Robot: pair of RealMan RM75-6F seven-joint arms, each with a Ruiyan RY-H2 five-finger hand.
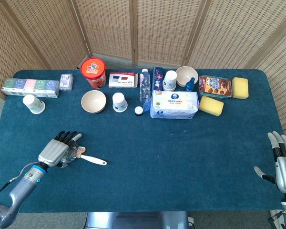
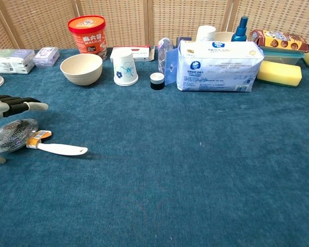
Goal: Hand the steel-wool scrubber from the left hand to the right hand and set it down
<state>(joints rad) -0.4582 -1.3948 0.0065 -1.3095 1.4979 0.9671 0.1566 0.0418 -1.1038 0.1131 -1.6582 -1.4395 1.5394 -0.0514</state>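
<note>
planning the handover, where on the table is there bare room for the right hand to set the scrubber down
The widest bare cloth lies between the tissue pack and the right hand, across the middle and right front of the table. The back row, from the red tub to the yellow sponges, is crowded. The left hand is down at the scrubber.

left hand (image 1: pixel 57 150) at scrubber (image 2: pixel 13 135), bowl (image 1: pixel 93 100) behind

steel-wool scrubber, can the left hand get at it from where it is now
Probably yes. The left hand is down right at the steel-wool scrubber with its fingers spread and nothing beside it on the blue cloth; the white handle points away toward the table's middle. Whether the fingers already touch it cannot be told.
</note>
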